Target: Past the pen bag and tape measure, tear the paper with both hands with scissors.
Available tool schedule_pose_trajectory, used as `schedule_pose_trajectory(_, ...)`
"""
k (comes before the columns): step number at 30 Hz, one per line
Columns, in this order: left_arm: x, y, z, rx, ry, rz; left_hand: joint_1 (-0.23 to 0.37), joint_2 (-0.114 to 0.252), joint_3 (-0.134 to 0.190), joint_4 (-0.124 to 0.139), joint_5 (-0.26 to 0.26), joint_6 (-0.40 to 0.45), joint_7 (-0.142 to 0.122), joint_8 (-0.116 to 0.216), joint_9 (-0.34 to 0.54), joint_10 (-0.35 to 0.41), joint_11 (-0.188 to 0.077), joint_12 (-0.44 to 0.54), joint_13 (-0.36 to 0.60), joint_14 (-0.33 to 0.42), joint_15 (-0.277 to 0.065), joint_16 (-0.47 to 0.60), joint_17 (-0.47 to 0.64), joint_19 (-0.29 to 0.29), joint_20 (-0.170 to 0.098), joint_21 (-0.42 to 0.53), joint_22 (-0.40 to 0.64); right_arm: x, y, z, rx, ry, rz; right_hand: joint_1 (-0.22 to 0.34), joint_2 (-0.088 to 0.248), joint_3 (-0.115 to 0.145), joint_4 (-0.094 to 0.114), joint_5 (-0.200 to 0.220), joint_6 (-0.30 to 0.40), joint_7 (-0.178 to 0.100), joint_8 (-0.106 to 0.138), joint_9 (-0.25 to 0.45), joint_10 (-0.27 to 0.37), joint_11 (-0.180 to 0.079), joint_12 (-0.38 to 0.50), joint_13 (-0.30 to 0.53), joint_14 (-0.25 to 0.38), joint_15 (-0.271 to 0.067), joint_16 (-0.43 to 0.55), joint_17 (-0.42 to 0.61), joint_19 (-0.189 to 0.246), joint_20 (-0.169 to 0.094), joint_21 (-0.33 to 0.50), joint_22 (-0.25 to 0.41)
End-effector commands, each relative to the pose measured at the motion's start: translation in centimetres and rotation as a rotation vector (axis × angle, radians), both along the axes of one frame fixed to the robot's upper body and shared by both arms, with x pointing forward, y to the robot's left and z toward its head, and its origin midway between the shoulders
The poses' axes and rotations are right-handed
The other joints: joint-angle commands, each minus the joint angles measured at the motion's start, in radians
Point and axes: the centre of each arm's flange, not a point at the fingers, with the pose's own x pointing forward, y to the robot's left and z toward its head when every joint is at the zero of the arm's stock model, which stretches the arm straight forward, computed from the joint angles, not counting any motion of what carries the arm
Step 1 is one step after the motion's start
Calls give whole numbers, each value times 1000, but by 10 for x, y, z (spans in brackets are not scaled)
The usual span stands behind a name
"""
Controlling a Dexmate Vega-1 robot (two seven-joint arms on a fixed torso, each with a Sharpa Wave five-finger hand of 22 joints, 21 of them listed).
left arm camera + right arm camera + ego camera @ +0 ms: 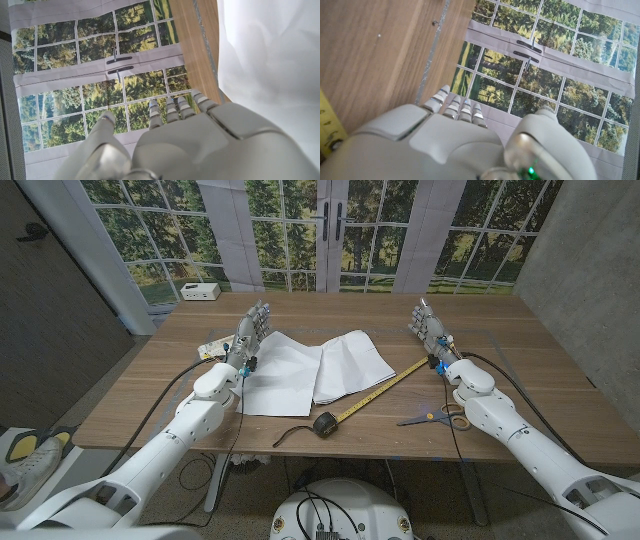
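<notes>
From the head view, the robot's left hand (250,330) is held level above the left edge of the white sheets of paper (310,370), fingers apart and pointing forward, holding nothing. The right hand (430,330) is held the same way, well apart to the right of the paper, also spread and unloaded. Both seem parked either side of the work, probably so each can close in on the paper from its own side. The paper lies mid-table as two overlapping rumpled sheets, whole and untorn as far as can be seen. A yellow tape measure with a black round case (325,423) runs its blade diagonally from the near edge toward the right hand, just touching the paper's right corner. Blue-and-orange-handled scissors (437,416) lie near the right forearm on the wooden table (530,350), within that arm's reach. A small flat patterned item (212,346), perhaps the pen bag, lies beside the left hand.

In the left wrist view, the left hand's fingers (175,107) reach out straight and bare, the white paper (270,55) close alongside.

In the right wrist view, the right hand's fingers (457,107) are likewise extended over bare wood, a strip of yellow tape (330,127) just beside the palm.
</notes>
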Motion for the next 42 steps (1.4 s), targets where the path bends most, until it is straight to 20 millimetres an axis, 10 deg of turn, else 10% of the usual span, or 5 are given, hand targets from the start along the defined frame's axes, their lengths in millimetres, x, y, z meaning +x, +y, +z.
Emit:
schedule_pose_trajectory(1,-4,-4,-5,12,9,-4,14,2,9,-5,6,-14,-11,-4,2,7,-6,5,4,4,-50,6,3,4,5,4,5,0,-1,-4,-16,20,-1,12,5,-6,-3,3,-7,3,5,5,4,9,5,1,-4,1,6,2,9,1,8,5)
schedule_pose_trajectory(18,-8,3,-4,-6,-13,3,23,6,11,-30,2,-181,-22,-45,2,12,-11,-11,6,2,-47,2,4,9,4,1,6,-21,10,9,-153,-58,-76,32,8,-2,-15,0,-13,-3,5,5,14,-6,9,1,7,-15,9,-2,11,7,8,5)
schedule_pose_trajectory(42,-14,5,8,84,-59,56,20,5,9,-38,1,-201,-13,-33,2,26,-11,-12,6,14,-39,6,4,22,6,5,6,-53,15,32,-431,-196,-187,99,23,19,-53,-5,12,-22,14,6,62,-21,24,3,33,-47,15,-7,16,4,7,5)
